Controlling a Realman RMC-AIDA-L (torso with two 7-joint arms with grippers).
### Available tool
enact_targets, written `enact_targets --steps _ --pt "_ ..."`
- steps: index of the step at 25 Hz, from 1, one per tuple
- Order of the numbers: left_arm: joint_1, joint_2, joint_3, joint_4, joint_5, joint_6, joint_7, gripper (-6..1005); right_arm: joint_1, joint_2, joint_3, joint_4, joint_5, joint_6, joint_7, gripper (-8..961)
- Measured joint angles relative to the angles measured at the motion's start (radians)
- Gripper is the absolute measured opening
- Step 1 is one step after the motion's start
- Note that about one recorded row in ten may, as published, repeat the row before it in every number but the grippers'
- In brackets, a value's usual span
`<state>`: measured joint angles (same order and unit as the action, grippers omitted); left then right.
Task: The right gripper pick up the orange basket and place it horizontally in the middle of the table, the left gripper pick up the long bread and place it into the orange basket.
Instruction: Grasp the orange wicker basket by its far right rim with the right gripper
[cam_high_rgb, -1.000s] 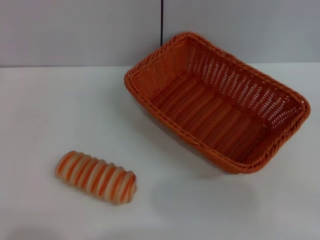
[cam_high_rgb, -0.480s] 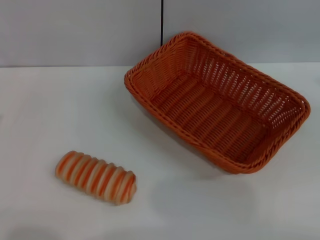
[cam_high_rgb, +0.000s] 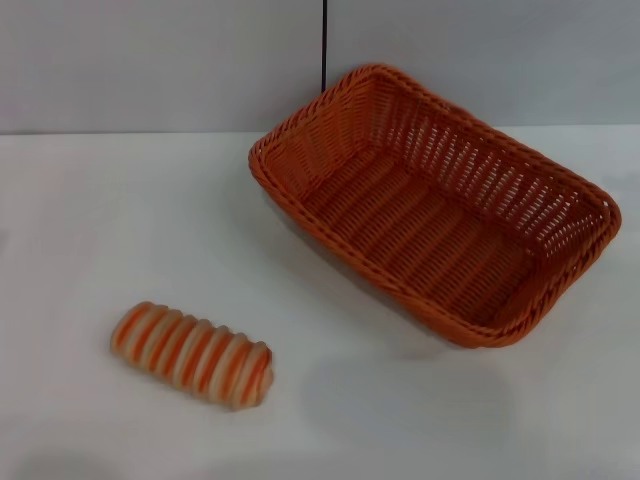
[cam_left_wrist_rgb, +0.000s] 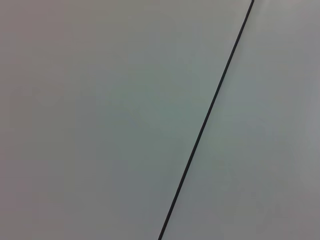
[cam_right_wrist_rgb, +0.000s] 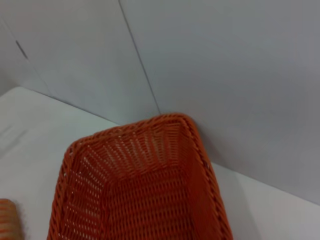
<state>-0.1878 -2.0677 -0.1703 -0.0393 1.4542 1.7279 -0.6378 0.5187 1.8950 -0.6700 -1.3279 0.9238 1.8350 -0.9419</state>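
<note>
The orange basket (cam_high_rgb: 432, 205) rests empty on the white table (cam_high_rgb: 90, 220) at the back right, turned at a slant with one corner toward the wall. The right wrist view looks down into the orange basket (cam_right_wrist_rgb: 145, 190) from close by. The long bread (cam_high_rgb: 191, 354), cream with orange stripes, lies on the table at the front left, well apart from the basket; one end of the long bread (cam_right_wrist_rgb: 7, 220) shows at the edge of the right wrist view. Neither gripper shows in any view. The left wrist view holds only the wall.
A grey wall (cam_high_rgb: 150, 60) with a thin dark vertical seam (cam_high_rgb: 324, 45) stands right behind the table, close to the basket's far corner. The same seam (cam_left_wrist_rgb: 210, 112) crosses the left wrist view. Bare tabletop lies between bread and basket.
</note>
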Motion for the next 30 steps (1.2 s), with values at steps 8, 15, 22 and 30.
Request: enact_targets --steps 8,15,22,30 --pt "0.001 0.000 0.000 -0.016 0.000 -0.005 -0.003 812 0.079 -0.016 -0.009 0.164 -0.122 -0.020 -0.029 638" --pt "0.007 0.001 0.000 -0.024 0.000 -0.015 -0.004 810 0.105 -0.018 -0.010 0.249 -0.181 -0.083 -0.057 638" --pt "0.007 0.001 0.000 -0.027 0.000 -0.022 -0.005 808 0.119 -0.016 -0.048 0.313 -0.184 -0.132 -0.066 637" --pt "0.007 0.000 0.002 -0.030 0.000 -0.022 -0.008 805 0.135 -0.008 -0.093 0.380 -0.185 -0.199 -0.073 637"
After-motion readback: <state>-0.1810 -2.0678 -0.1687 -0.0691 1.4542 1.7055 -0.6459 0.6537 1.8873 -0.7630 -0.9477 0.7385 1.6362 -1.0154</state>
